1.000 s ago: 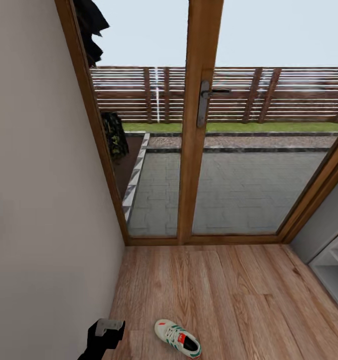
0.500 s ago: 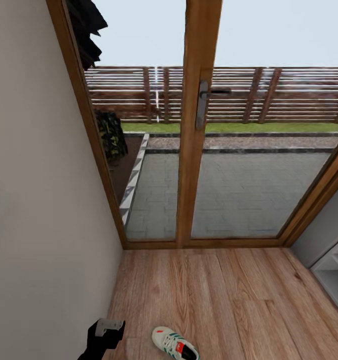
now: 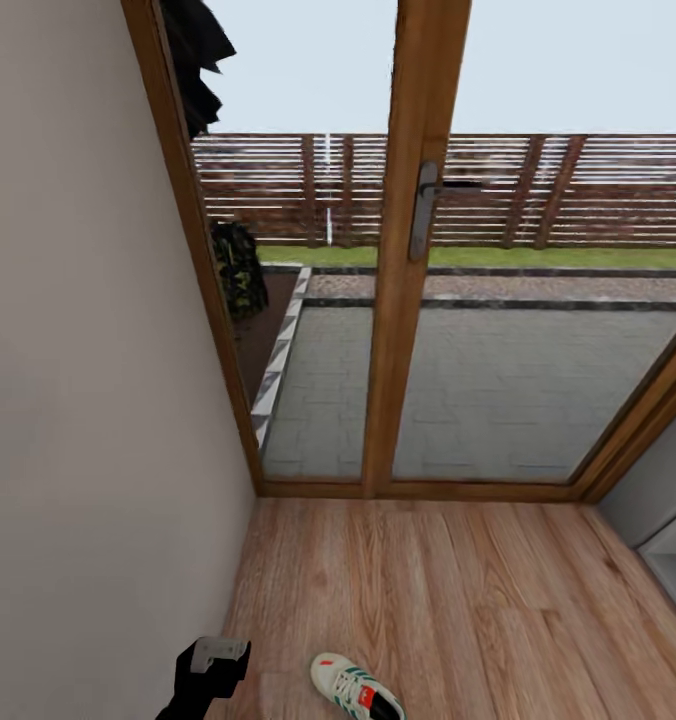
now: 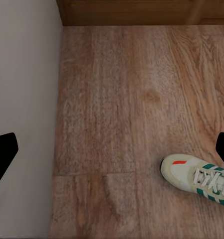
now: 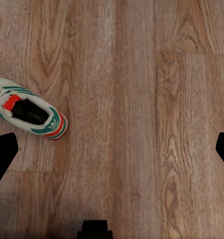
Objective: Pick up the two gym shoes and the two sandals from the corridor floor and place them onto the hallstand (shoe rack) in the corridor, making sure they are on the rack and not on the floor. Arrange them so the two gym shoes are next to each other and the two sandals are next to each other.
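With one gym shoe (image 3: 356, 690) lying on the floor (image 3: 458, 600) at bottom centre, nothing looks racked yet; left gripper (image 4: 112, 149) and right gripper (image 5: 112, 149) both spread wide, empty.

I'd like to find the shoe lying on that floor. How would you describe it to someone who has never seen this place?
Start at the big wood-framed glass door facing the patio, then follow the wood-plank floor back toward the robot. Near the left wall lies a single gym shoe, beside the black left gripper. It is white, with green side stripes and a red heel.
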